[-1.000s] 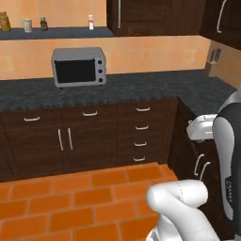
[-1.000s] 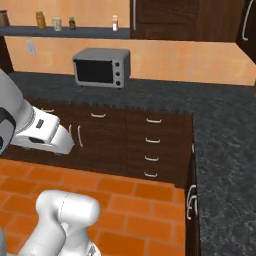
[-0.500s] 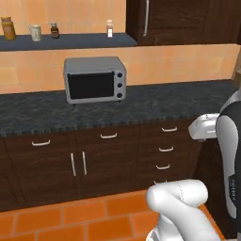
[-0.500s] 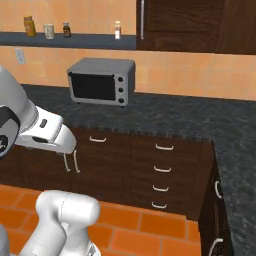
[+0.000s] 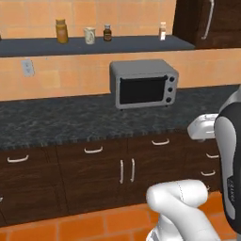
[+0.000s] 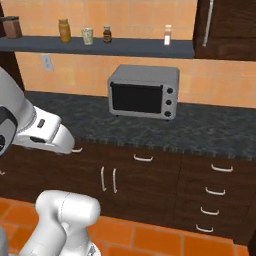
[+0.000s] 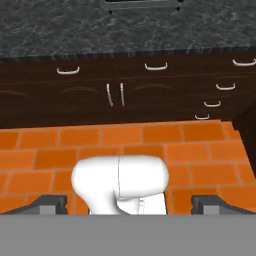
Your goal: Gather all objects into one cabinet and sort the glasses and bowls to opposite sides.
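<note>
One small cream glass (image 5: 89, 35) (image 6: 87, 35) stands on the thin grey wall shelf (image 5: 132, 44) (image 6: 135, 46), between an amber jar (image 5: 60, 30) (image 6: 64, 30) and a small brown jar (image 5: 108, 33) (image 6: 107, 34). At the top right is a dark-brown wall cabinet (image 5: 207, 23) (image 6: 227, 22) with its handled door closed. The bowls are out of view. My gripper (image 7: 129, 204) is open with nothing between its fingertips (image 7: 50, 202). It points down at the orange tiled floor (image 7: 150, 135) in front of the lower cabinets, far from the shelf.
A grey microwave (image 5: 143, 83) (image 6: 143, 91) sits on the dark speckled counter (image 5: 56, 120) (image 6: 210, 130). A white bottle (image 5: 163, 31) (image 6: 168, 35) stands further right on the shelf, and a dark jar (image 6: 11, 27) stands at its left end. Handled doors and drawers (image 6: 215, 190) run below the counter.
The whole picture has shifted as the base drove: the microwave and shelf now sit closer and more central. Nothing on the shelf moved and the gripper stays open.
</note>
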Available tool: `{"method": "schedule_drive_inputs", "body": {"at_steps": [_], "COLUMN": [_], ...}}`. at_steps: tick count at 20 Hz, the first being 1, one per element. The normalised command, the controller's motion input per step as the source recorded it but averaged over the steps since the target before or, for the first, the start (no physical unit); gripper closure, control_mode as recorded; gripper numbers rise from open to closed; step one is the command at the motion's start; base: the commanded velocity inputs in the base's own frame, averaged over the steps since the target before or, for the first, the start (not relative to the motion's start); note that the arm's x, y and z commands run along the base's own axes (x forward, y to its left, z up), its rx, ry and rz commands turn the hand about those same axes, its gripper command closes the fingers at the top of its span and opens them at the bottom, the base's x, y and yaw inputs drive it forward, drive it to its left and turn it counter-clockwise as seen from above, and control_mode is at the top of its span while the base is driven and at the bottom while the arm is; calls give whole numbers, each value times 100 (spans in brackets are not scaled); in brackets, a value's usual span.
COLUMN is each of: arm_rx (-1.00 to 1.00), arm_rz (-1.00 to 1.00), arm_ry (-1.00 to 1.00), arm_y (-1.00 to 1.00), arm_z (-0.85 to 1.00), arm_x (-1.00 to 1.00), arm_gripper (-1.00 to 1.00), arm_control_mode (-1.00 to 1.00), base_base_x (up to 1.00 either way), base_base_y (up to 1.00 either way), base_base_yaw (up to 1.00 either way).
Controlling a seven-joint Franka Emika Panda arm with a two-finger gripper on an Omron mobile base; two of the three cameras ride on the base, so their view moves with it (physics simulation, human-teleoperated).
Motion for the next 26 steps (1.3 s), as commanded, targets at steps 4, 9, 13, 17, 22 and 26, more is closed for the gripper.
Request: {"method": "schedule_drive_inputs", "body": {"at_steps": [4,9,13,17,22,26], "arm_rx": [0,0,0,0,0,0], "arm_rz": [0,0,0,0,0,0], "arm_ry": [0,0,0,0,0,-5], "arm_y": [0,0,0,0,0,0], "arm_z": [0,0,0,0,0,5], "arm_x": [0,0,0,0,0,-1], "arm_gripper": [-100,-100,-100,-100,-100,-100], "arm_control_mode": [100,100,100,100,100,-100], "base_base_x": [71,65,78,78,60,8], "base_base_y": [84,8,-2,13,13,0], "base_base_yaw": [0,3,6,2,0,0]}}
